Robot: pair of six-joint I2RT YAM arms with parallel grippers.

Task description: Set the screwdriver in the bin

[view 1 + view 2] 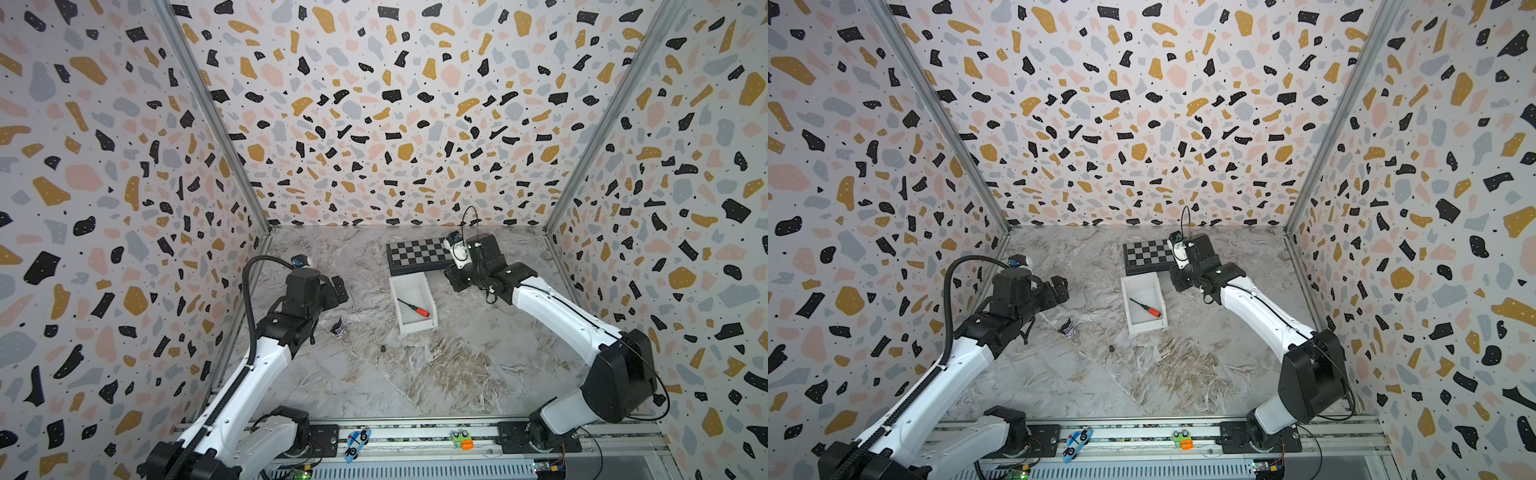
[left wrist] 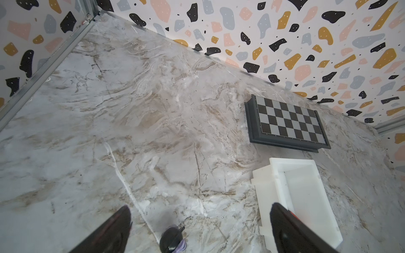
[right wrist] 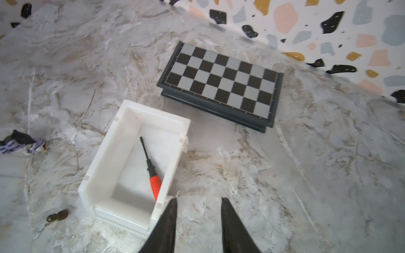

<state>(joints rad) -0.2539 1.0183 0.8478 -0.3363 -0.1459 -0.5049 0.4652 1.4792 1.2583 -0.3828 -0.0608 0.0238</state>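
table [image 1: 457, 374]: grey-brown marble top | chessboard [image 1: 415, 255]: flat, near back wall | bin [image 1: 395, 307]: white, just before chessboard | dark-and-purple scrap [image 1: 338, 327]: left of bin | brown bit [image 1: 382, 349]: near bin's front-left corner

Screwdriver [image 3: 151, 170]: small, slim, red-orange handle, black collar, thin black shaft. Lies flat inside the bin [image 3: 99, 160], diagonal on its floor, handle end vs. one long wall near a corner, tip twd. mid-floor. Bin: white rect. plastic tray, open top, upright on the marbled table [image 3: 285, 175].
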